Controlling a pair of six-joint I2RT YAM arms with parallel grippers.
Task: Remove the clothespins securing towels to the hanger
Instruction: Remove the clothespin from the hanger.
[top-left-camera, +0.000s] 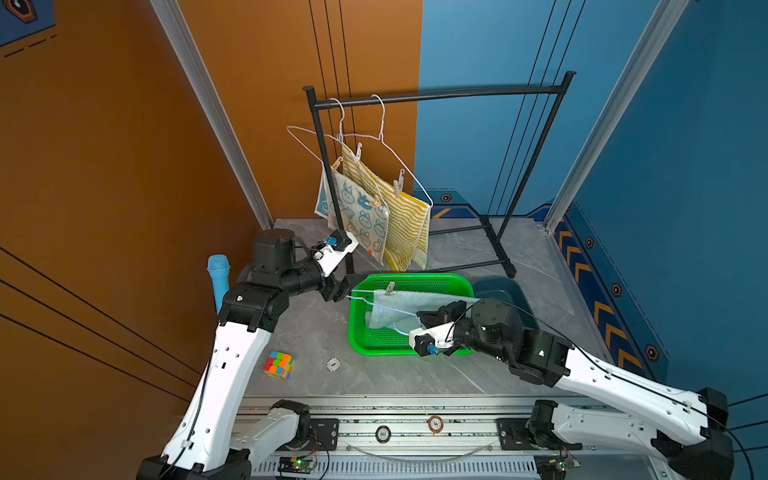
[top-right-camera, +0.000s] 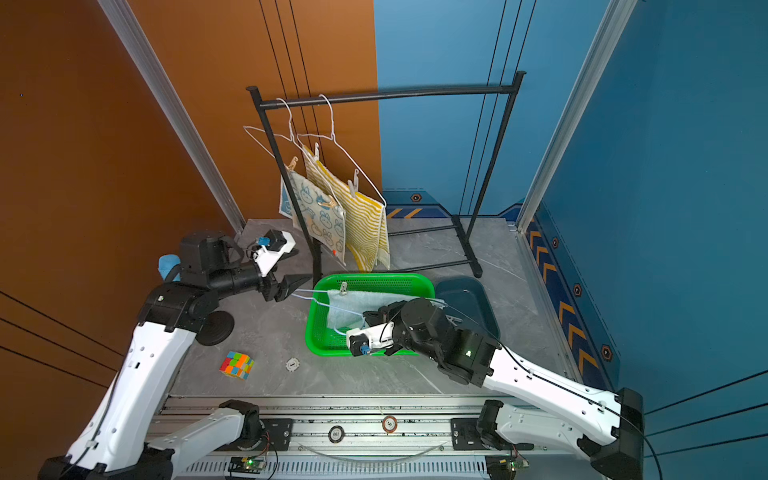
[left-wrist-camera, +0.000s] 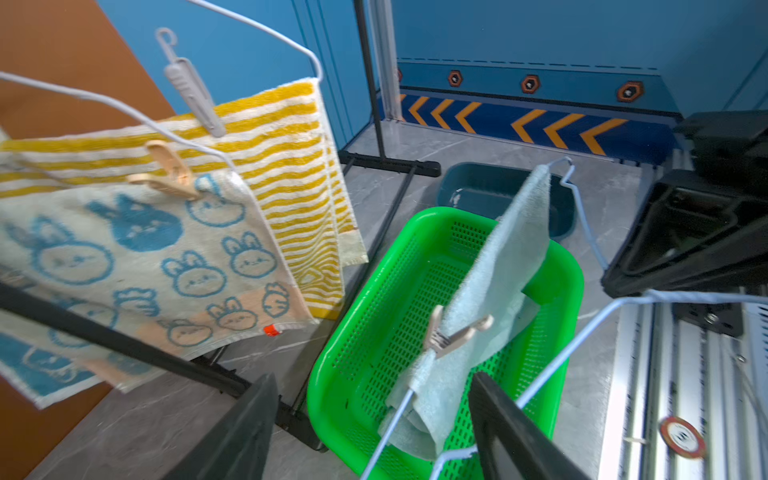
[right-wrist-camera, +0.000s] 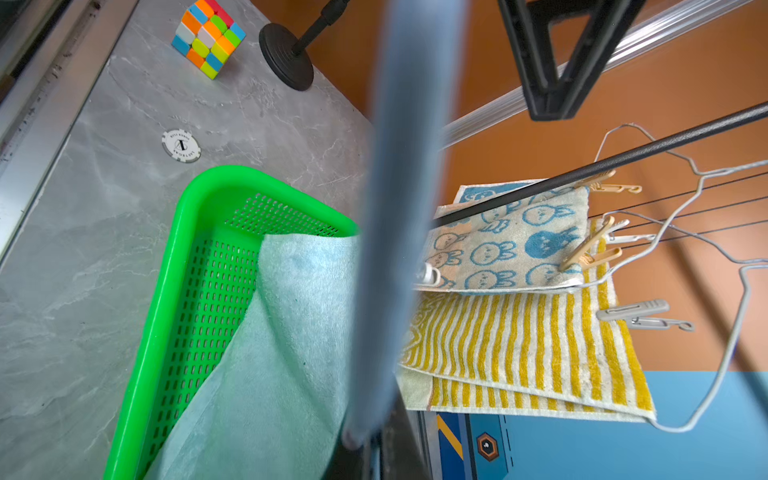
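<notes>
Blue-green towel (top-left-camera: 415, 307) over basket (top-left-camera: 354, 324), one clothespin (top-left-camera: 390, 288) attached, bunny towel (top-left-camera: 361, 212), striped towel (top-left-camera: 409, 224) hanging pinned

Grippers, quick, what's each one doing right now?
Left gripper: open, holding nothing.
Right gripper: shut on the hanger.

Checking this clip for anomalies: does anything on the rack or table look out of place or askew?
Yes. One pale blue wire hanger is off the black rack, held tilted over the green plastic basket by the right gripper. Its pale blue-green terry towel sags into the basket, pinned by a single tan clothespin.
</notes>
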